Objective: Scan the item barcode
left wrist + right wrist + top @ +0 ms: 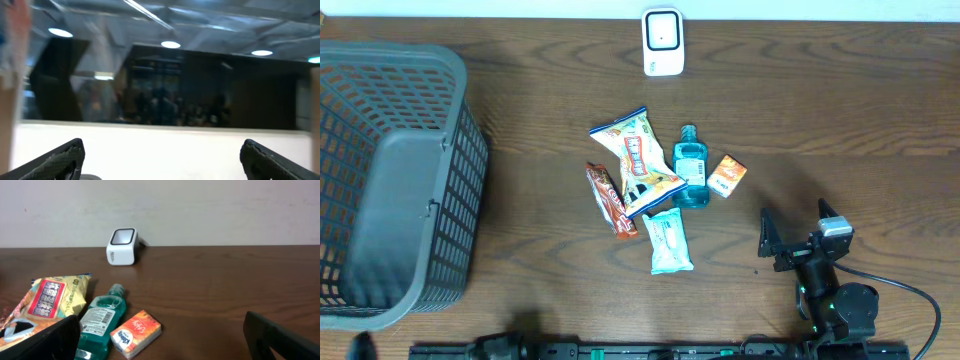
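Five grocery items [642,170] cluster on the counter [840,110] between barcode scanner [662,42] and right hand [798,232], within reach; both it and left hand [162,160] gape empty.

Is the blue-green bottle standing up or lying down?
Lying down: the teal plastic bottle rests flat on the brown wooden table, label facing up.

Wooden table [820,110]: basket [460,150], scanner [662,41], snack packets [638,160], bottle [691,167], small box [727,175]
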Controlling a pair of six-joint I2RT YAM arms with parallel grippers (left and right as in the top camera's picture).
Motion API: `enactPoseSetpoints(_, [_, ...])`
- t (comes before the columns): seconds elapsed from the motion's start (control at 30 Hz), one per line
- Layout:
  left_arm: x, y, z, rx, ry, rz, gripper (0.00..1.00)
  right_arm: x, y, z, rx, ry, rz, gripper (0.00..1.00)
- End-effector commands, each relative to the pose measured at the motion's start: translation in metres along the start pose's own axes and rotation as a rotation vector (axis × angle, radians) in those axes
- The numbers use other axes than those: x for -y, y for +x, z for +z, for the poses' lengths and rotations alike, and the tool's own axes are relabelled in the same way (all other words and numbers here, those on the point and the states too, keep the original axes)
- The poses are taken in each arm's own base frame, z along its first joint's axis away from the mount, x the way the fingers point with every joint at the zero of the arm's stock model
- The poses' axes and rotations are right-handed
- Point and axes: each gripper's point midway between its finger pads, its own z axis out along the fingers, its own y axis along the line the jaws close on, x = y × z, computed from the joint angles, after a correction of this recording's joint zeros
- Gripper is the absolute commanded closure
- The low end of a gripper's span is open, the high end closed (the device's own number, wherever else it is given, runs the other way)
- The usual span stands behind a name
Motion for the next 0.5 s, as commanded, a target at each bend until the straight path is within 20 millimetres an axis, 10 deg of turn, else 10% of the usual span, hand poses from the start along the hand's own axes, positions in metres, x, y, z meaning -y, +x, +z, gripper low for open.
enactPoseSetpoints(0.0, [0.009, 0.015, 0.002, -0.036, 0.093, -0.046, 0.01, -0.001, 0.0, 0.0, 0.0, -0.001, -0.009, 0.01])
enactPoseSetpoints(0.47, [0.015, 0.023, -0.016, -0.034, 0.186, -0.09, 0.01, -0.001, 0.0, 0.0, 0.001, -0.001, -0.009, 0.01])
